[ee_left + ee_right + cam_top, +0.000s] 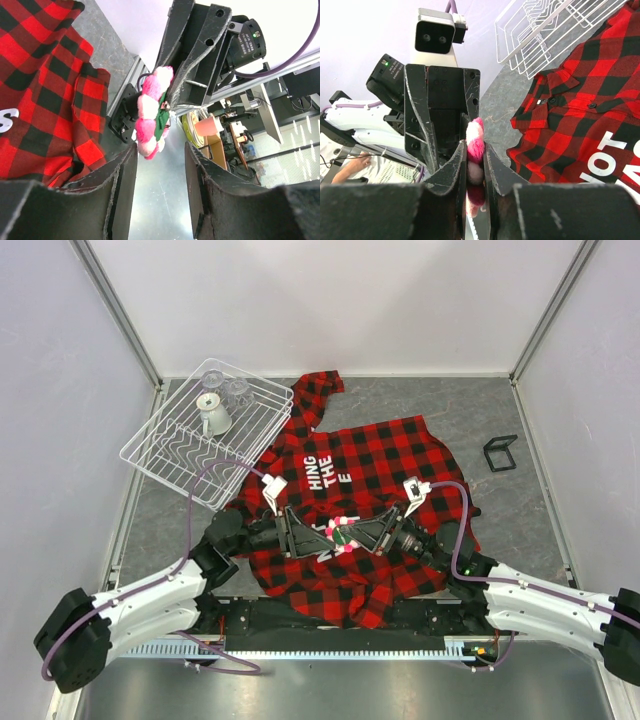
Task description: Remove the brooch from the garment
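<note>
The brooch (343, 535), a fuzzy pink-and-white flower with a bit of green, is pinched between the fingers of my right gripper (352, 535), above the middle of the garment (385, 455). In the right wrist view the brooch (476, 145) fills the narrow gap of my right gripper (475, 150). My left gripper (325, 532) faces it tip to tip. In the left wrist view my left gripper (160, 150) stands open, with the brooch (152, 115) just past its fingertips, touching neither. There the brooch hangs clear of the red-and-black plaid garment (40, 100), which lies spread on the table.
A white wire dish rack (160, 445) holding glassware sits at the back left, overlapping the shirt's sleeve. A small black frame (500, 452) lies at the right on the grey table. Pale walls close in both sides, and a metal rail (330, 648) runs along the near edge.
</note>
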Robot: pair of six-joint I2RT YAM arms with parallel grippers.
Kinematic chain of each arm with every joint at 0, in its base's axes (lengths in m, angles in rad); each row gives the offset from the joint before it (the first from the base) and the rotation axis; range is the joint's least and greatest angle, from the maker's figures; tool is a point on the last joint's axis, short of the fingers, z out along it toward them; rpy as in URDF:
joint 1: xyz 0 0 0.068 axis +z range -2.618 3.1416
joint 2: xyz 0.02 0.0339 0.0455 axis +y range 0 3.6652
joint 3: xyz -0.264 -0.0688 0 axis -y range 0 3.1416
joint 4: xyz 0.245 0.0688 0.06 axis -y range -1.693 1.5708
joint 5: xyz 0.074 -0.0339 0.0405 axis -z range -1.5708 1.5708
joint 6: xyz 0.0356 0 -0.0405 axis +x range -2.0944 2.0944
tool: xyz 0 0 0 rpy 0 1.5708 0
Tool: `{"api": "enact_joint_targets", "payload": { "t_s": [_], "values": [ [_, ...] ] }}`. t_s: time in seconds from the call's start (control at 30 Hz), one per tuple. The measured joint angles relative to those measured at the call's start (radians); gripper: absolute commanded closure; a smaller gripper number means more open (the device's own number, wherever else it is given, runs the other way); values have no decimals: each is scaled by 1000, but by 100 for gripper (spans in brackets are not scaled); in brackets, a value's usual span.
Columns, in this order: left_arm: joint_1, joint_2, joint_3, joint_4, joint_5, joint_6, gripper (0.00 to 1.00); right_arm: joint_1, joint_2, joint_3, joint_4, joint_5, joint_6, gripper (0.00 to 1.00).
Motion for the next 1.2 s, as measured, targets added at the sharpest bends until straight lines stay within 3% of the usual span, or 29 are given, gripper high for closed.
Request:
{"api": "enact_joint_targets", "payload": {
  "t_s": [0.3, 0.4, 0.43, 0.53, 0.6, 0.7, 0.9, 1.0, 1.2],
  "values": [
    [25, -5, -12, -28, -16, 0, 63, 0, 12, 1, 0, -4, 8, 100],
    [29, 14, -12, -21, -16, -2, 75, 0, 13, 2, 0, -5, 11, 100],
    [32, 23, -12, -16, -15, -2, 84, 0, 14, 3, -2, -6, 10, 100],
    [32, 40, -11, 5, -7, -6, 98, -2, 20, 6, -17, -4, 11, 98],
    [35, 48, -11, 13, 3, -8, 98, -2, 20, 9, -28, -4, 10, 96],
    [41, 49, -12, 25, 8, -9, 98, -3, 17, 21, -50, -3, 9, 81],
    [60, 11, -18, 27, 11, -9, 98, -2, -12, 57, -122, -16, -2, 63],
    [74, -4, -23, 24, 11, -8, 98, -2, -32, 70, -159, -29, -15, 59],
    [78, -5, -24, 21, 11, -8, 98, -2, -55, 74, -203, -41, -31, 59]
  ]
}}
